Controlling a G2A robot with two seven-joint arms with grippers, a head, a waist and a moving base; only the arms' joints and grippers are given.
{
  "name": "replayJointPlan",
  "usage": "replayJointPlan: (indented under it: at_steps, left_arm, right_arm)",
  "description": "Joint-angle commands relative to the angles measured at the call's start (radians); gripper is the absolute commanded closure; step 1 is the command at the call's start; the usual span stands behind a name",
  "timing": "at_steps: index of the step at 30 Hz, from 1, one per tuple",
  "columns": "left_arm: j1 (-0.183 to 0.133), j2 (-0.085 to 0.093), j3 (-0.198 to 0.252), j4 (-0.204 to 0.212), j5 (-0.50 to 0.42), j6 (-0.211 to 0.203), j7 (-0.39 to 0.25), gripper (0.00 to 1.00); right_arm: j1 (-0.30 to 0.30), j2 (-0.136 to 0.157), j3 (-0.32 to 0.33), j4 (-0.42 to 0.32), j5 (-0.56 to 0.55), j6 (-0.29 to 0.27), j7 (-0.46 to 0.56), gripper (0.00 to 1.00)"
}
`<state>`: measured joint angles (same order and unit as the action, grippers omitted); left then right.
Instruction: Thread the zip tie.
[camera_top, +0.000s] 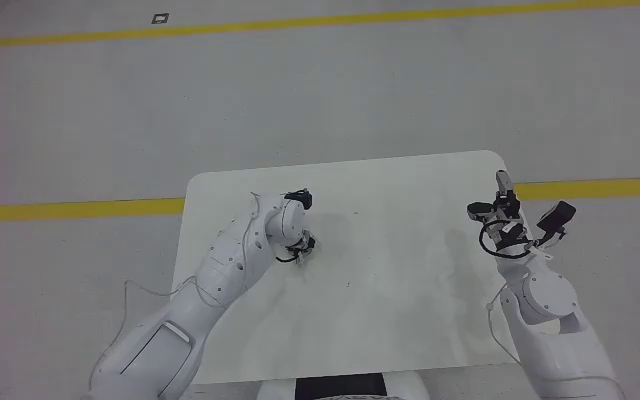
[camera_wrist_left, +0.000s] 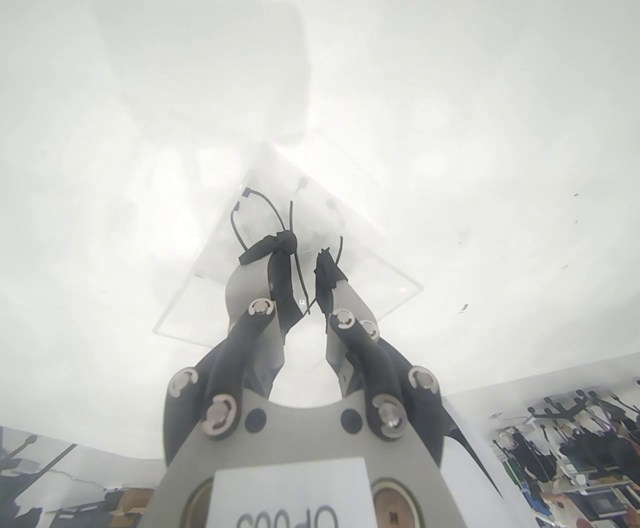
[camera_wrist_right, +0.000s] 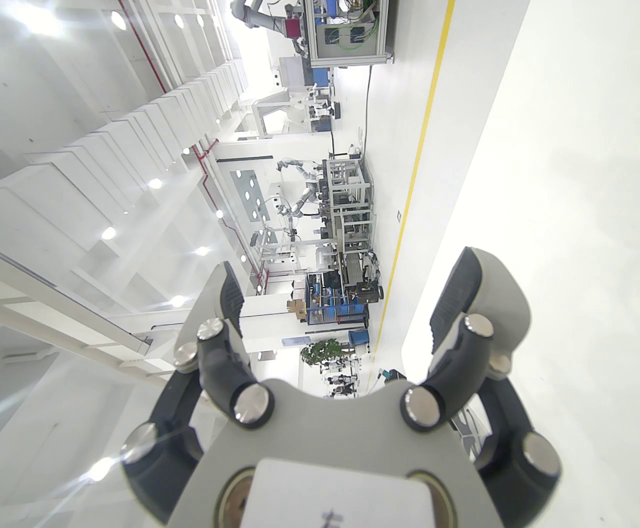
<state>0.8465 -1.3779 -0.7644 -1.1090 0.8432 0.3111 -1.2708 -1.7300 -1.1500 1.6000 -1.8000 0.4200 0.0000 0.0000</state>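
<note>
My left gripper (camera_wrist_left: 302, 255) hangs low over a clear plate (camera_wrist_left: 360, 270) that lies on the left half of the table (camera_top: 400, 290), between its middle and its left edge. Several black ties lie on this plate, and the strap of one zip tie (camera_wrist_left: 291, 215) passes through the narrow gap between my left fingers (camera_wrist_left: 280, 250). They are a little parted around it, and I judge that they do not pinch it yet. I think I stand like this so the strap is centred before I close. My right gripper (camera_wrist_right: 347, 280) is lifted at the right edge of the table, its fingers spread wide and holding nothing. It is probably kept aside, ready to take the free end for threading.
</note>
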Motion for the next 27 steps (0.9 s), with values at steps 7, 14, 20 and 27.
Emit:
replayJointPlan:
  at_steps: [7,14,20,27]
  left_arm:
    - [-0.007,-0.001,0.008,0.014,-0.018,-0.008,0.009,0.87]
    - [-0.014,-0.002,0.017,0.024,-0.031,-0.011,0.017,0.89]
    - [-0.021,-0.003,0.026,0.04,-0.038,-0.009,0.02,0.95]
    - [-0.03,-0.004,0.036,0.053,-0.045,-0.005,0.023,1.0]
  right_arm:
    - [0.0,0.0,0.0,0.0,0.0,0.0,0.0,0.0]
    - [0.0,0.0,0.0,0.0,0.0,0.0,0.0,0.0]
    - [0.0,0.0,0.0,0.0,0.0,0.0,0.0,0.0]
    - [0.0,0.0,0.0,0.0,0.0,0.0,0.0,0.0]
